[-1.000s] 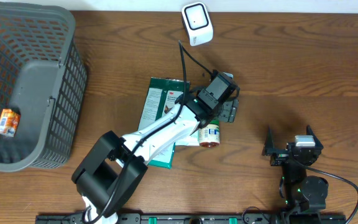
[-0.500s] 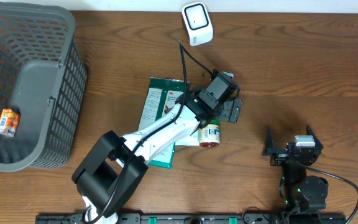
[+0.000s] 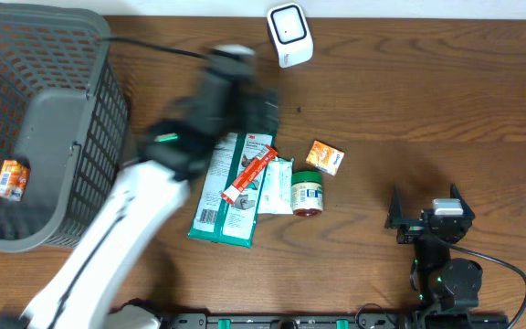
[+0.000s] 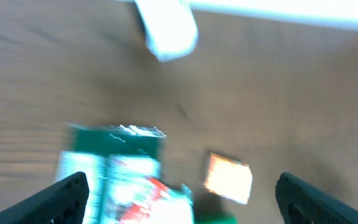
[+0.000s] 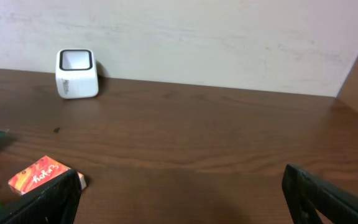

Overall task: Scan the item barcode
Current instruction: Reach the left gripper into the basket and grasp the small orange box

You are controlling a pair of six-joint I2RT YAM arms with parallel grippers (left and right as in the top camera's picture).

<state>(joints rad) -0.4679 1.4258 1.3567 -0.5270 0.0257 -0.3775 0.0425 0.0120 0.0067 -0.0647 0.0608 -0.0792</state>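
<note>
2 arms shared a brown wood-grain counter. At far left stood a grey plastic mesh basket. Next, the blurred left hand hung spread and empty over flat, glossy green packets. Right of it lay a small orange cardboard carton, probably the item to scan, its long axis slanted, just beside a round jar. A white cube scanner sat behind them. The left hand was nearer the carton. Far right, the right hand was spread and empty.
</note>
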